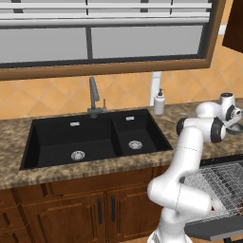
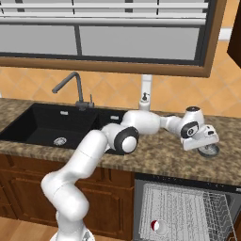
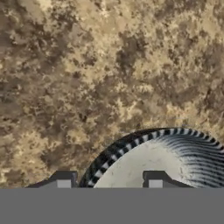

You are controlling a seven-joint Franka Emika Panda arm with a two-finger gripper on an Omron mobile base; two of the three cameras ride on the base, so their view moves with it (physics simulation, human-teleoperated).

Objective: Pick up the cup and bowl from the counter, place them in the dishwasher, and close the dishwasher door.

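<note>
- Here the white arm reaches from the base up and over the speckled worktop (image 2: 155, 155), bent at the elbow, its forearm running to the right past the black sink (image 1: 95, 137).
- The wrist turns the hand downward, so the gripper (image 3: 109, 181) hangs over the bowl (image 3: 170, 157) on the worktop to the right of the sink.
- In the hand view the two dark finger tips (image 3: 63, 179) stand on either side of the bowl's striped black-and-white rim, one outside it and one over the pale inside.
- The jaws stand partly apart around that rim; whether they already press on it I cannot tell.
- The dishwasher (image 2: 183, 207) sits below the worktop with its door down and its wire rack (image 1: 220, 182) pulled out.
- A small red-and-white round thing (image 2: 158, 227) lies in the rack.
- A white soap bottle (image 1: 159, 102) stands behind the sink near the tap (image 1: 95, 99).
- No writing or label can be read anywhere.
</note>
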